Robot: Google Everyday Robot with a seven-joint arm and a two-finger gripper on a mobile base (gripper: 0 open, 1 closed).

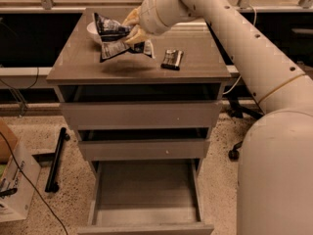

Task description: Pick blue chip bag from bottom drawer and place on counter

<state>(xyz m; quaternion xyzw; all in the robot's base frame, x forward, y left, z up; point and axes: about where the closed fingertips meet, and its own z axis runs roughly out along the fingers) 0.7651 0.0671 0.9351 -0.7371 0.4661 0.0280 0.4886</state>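
One gripper [133, 27]: clamped on bag [113, 42], over counter [195, 70] rear left
Bowl [92, 31]: just behind bag
Bottom drawer [146, 190]: pulled open

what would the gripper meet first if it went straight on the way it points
Likely the small white bowl just beyond the crinkled dark blue chip bag that the gripper holds above the glossy grey-brown counter, though it may pass over.

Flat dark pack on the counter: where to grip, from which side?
Grip the dark pack across its narrower width, coming straight down: it lies flat on the counter, too thin for a side approach, edges clear. The gripper is over the counter's back left, holding the chip bag.
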